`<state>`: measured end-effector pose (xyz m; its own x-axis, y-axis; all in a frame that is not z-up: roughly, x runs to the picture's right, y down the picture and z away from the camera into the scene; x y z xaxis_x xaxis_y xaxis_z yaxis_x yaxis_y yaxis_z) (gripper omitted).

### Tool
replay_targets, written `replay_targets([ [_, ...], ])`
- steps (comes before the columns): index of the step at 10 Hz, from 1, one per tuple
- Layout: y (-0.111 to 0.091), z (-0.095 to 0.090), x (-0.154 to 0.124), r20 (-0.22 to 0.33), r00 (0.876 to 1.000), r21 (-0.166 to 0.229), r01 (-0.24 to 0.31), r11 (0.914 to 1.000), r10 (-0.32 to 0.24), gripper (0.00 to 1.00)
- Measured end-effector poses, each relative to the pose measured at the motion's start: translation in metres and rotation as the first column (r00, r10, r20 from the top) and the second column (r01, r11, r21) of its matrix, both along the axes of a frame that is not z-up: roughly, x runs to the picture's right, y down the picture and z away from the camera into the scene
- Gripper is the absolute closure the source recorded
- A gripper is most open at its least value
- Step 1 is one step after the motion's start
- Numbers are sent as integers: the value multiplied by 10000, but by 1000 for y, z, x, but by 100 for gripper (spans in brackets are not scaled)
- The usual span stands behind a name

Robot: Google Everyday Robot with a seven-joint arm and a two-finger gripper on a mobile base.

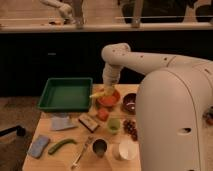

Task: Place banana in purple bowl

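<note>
The gripper (106,90) hangs at the end of the pale arm just left of the frame's centre, closed on the banana (97,94), which it holds off the table (70,132). The fruit pokes out to the left of the tool, over the left rim of the orange bowl (110,103) and just right of the green tray (65,95).

The relation that matters: the purple bowl (130,103) lies to the right of the gripper and slightly lower in the frame, with the orange bowl right under the gripper. The banana's long axis runs roughly left to right, tilted a little, so its free end points away from the target. The carry probably has to cross the whole orange bowl before any release (letting go early would land it in the wrong dish).

The banana shows as a short yellow sliver, gently curved, mostly hidden by the tool. It is plainly not the green vegetable (61,145) at the lower left.
</note>
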<state>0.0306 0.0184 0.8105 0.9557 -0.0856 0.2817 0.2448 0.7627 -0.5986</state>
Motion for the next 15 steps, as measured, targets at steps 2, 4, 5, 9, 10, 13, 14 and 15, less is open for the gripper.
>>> replay_targets([
  [2,3,7,21,-350,9982,-150,-482,9987,476,100],
  [4,5,12,44,-680,9936,-228,-916,9955,898,100],
  [5,6,12,53,-798,9918,-249,-1020,9945,998,100],
  [9,6,12,51,-763,9921,-242,-1019,9945,998,100],
  [10,5,12,50,-750,9923,-241,-1009,9946,988,100],
  [13,5,12,48,-728,9923,-244,-1019,9945,999,100],
  [14,3,14,49,-760,9910,-252,-1121,9934,1099,100],
  [15,1,18,56,-864,9877,-320,-1332,9906,1300,100],
])
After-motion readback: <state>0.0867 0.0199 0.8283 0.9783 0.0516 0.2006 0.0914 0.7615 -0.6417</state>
